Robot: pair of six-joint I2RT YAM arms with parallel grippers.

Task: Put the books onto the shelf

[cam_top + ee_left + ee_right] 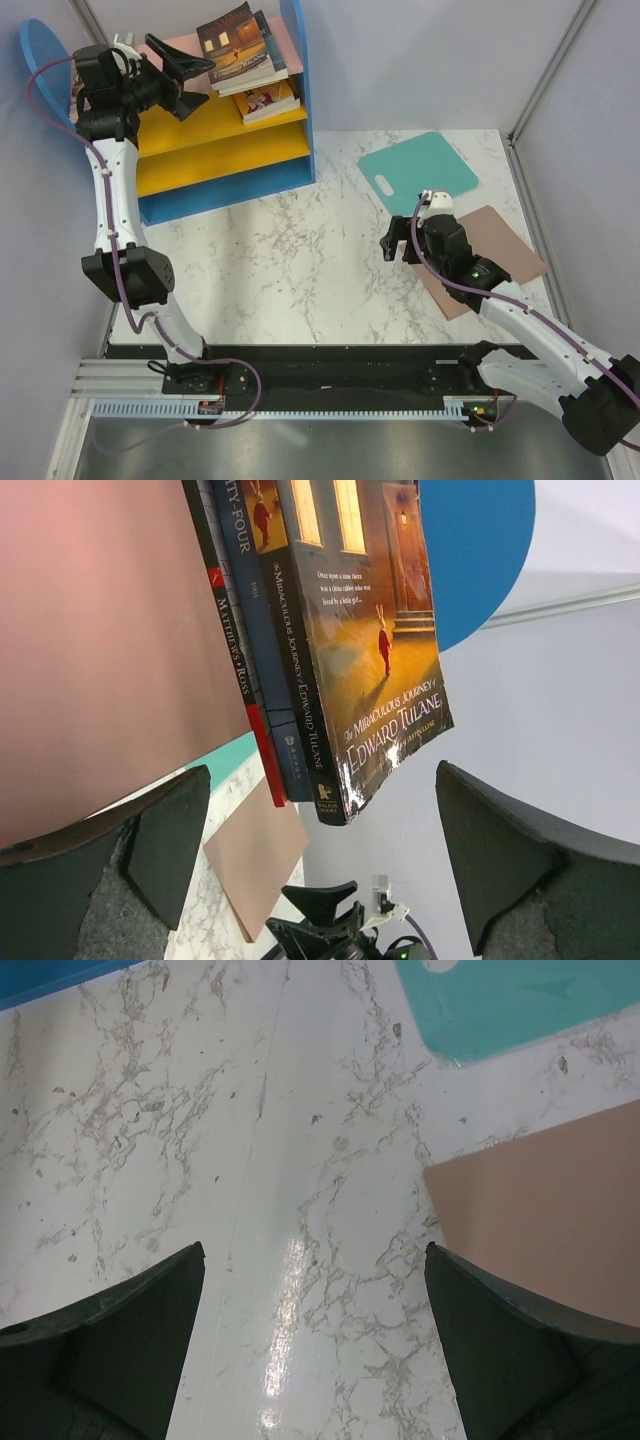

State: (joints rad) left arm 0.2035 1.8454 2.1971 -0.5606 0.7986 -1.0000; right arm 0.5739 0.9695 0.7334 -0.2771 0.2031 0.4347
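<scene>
The right arm reaches from its base at the near right edge forward and leftward in a low, bent line, its wrist over the near edge of the pinkish-brown mat. The right gripper points left and slantingly down over the marble table, just left of that mat. Its wrist view shows both fingers spread wide over bare marble with nothing between them.

The left arm climbs from its base at the near left, folds at a dark elbow joint, then runs up along the left wall. At the top its wrist turns to the right, level with the top of the shelf. The left gripper faces the books with its jaws fully apart and holds nothing. In its wrist view the two fingers frame the near corners of the stack without touching it.

That stack lies flat on the pink top board, with the books' ends jutting past the board's edge. An Edward Tulane paperback is on top, a navy book is under it and a red-spined one is below that. One more book lies a tier lower on the upper yellow board, against the blue right side.

A teal mat lies at the far right of the table, beyond the pinkish-brown one.
</scene>
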